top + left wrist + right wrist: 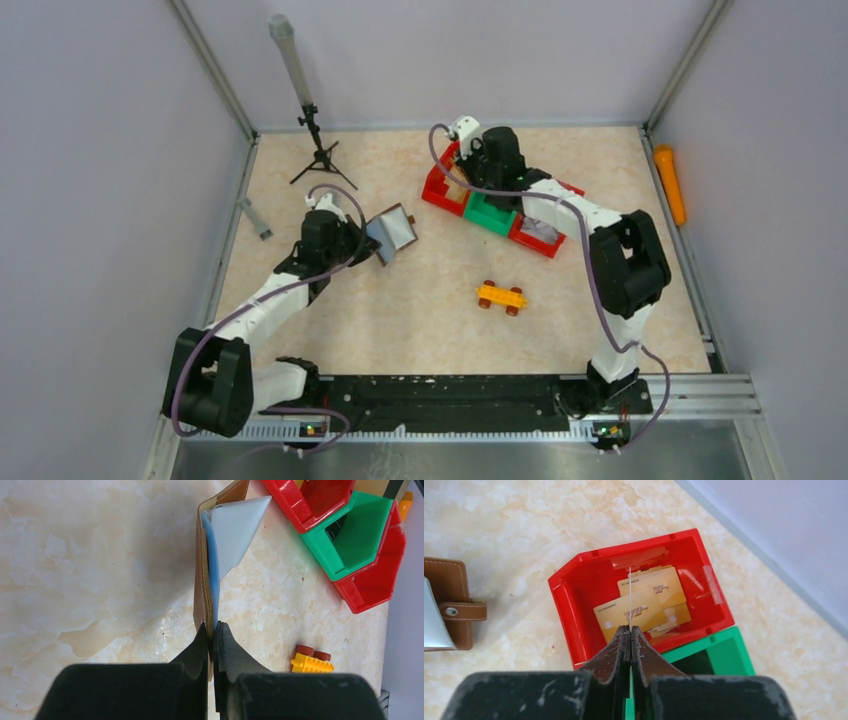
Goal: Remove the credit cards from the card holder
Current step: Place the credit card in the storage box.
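Note:
My left gripper [372,246] is shut on the edge of the brown card holder [393,231] and holds it open above the table. In the left wrist view the card holder [202,580] stands edge-on between my fingertips [212,630], with its greyish-blue pocket and a pale flap showing. My right gripper [630,629] is shut on a thin card [629,595] seen edge-on, over a red bin [574,605]. Gold credit cards [644,605] lie in that bin. In the top view the right gripper [490,160] hangs over the far red bin [438,188].
A green bin [490,212] and a second red bin [540,236] adjoin the first. An orange toy car [500,297] sits mid-table. A small tripod [316,150] stands at the back left, a grey bar [255,218] by the left wall, an orange object [670,183] outside the right edge.

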